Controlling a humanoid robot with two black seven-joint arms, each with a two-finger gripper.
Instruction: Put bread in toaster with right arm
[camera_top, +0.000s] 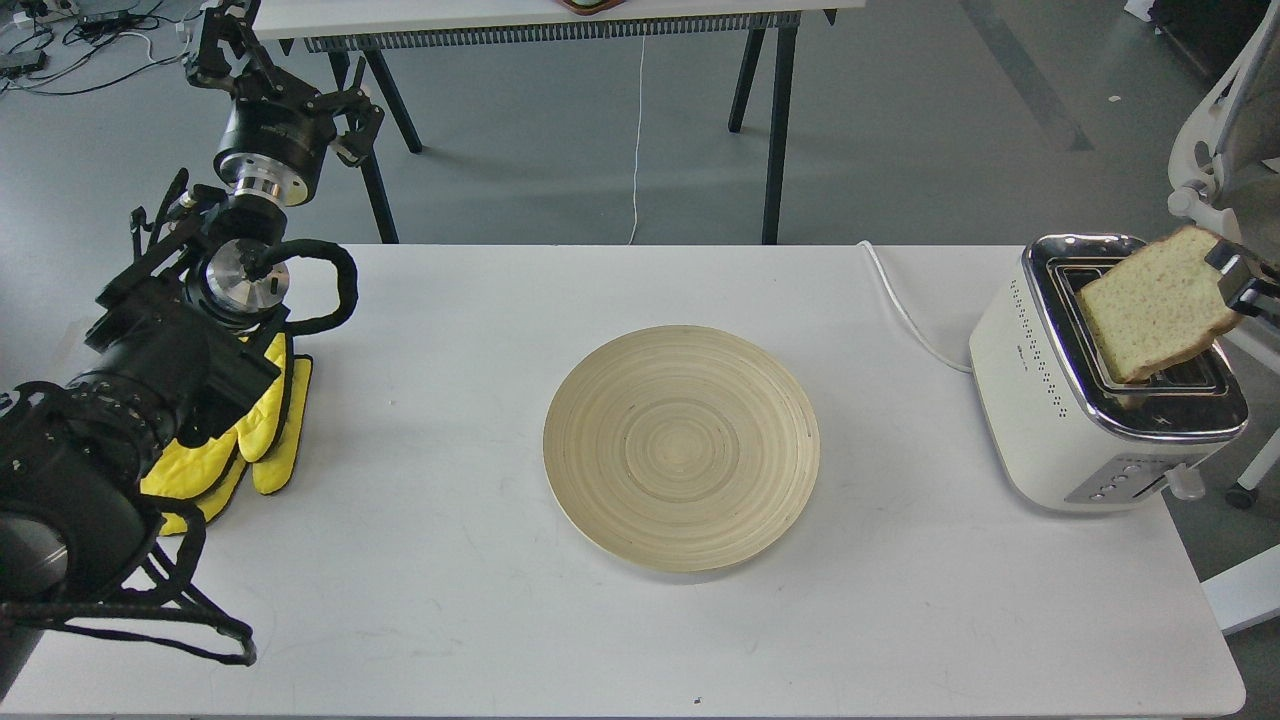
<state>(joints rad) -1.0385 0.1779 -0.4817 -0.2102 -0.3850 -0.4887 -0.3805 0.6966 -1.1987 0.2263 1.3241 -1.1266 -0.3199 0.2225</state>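
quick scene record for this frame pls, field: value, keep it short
bread: one slice, tilted, lower corner at a toaster slot, not yet dropped in
toaster: cream-white with chrome top, right end of the table, white cord trailing off the back edge
right gripper: at the right frame edge, pinching the slice's upper right corner
left gripper: raised past the table's far left, fingers spread, holding nothing
plate: round wooden plate, table centre, nothing on it
mitts: yellow oven mitts under the left arm
table: white
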